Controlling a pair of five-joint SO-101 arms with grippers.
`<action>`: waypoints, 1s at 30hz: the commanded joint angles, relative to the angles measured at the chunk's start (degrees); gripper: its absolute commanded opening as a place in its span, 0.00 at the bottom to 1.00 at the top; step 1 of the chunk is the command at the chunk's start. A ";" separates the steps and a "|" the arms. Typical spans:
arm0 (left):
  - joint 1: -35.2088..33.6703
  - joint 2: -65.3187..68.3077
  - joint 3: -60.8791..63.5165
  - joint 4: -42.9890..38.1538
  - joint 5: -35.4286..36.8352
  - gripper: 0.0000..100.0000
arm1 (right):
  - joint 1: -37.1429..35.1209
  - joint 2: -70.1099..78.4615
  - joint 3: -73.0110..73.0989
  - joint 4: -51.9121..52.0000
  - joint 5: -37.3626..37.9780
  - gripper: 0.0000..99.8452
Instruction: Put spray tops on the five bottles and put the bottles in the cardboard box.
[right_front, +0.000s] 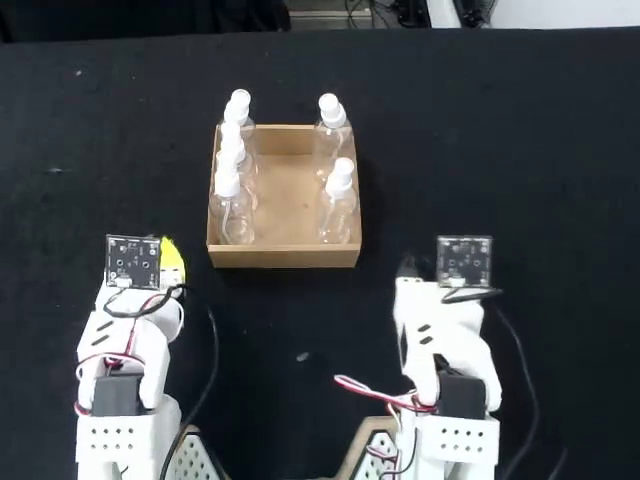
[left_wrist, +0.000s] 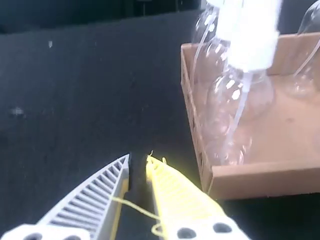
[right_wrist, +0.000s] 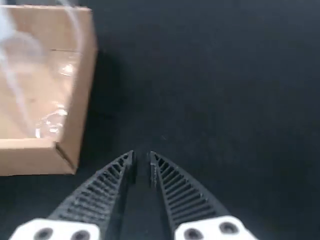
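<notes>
the five bottles (right_front: 338, 208) are standing in the cardboard box (right_front: 285, 257) at the middle of the black surface (right_front: 500, 150), three in a tight row along one side wall and two along the other, each wearing a white spray top (right_front: 342, 172); judged from this, both the capping and the packing are looking complete, with no bottle or loose top lying outside the box; the two arms are sitting folded at the near edge of the surface, one to each side of the box and apart from it; the left gripper (left_wrist: 137, 162), one finger white and one yellow, is resting all but closed on nothing, near the box's front corner; the right gripper (right_wrist: 141, 159), dark-fingered, is likewise sitting nearly closed and empty off the opposite front corner; the next move is probably calling for no further grasp, only a check that every top is seated and every bottle upright; a pale speck (right_front: 302, 356) is lying on the surface between the arms, and a yellow thread (left_wrist: 132, 206) is trailing across the left gripper; should a bottle need reseating, the crowded row of three is leaving little room for fingers.
</notes>
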 joint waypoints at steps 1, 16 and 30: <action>-2.59 -1.14 1.19 7.03 2.02 0.03 | 1.93 -5.58 -0.48 5.36 -3.16 0.01; -2.77 -1.14 1.10 33.76 2.02 0.03 | 2.02 -5.58 -0.57 23.82 -3.25 0.01; -2.95 -1.23 1.10 34.11 1.93 0.03 | -7.47 -5.67 -0.48 23.74 -3.25 0.01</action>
